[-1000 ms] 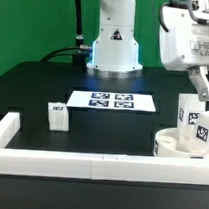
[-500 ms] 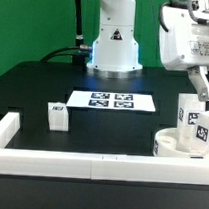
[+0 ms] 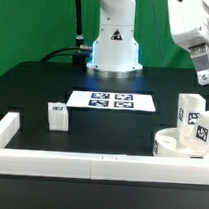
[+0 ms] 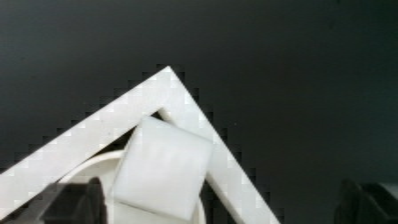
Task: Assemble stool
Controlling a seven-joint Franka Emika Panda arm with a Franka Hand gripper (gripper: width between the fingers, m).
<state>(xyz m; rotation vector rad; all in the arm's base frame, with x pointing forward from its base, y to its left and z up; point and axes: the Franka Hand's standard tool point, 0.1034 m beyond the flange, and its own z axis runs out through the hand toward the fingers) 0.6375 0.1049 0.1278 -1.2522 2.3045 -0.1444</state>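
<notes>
Pincer (image 3: pixel 204 77) spread, empty, above upright leg (image 3: pixel 189 106), four square tags on marker board (image 3: pixel 113 100)

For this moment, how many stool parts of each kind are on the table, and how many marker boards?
Stool legs: 3
Stool seat: 1
Marker board: 1
Total: 5
</notes>
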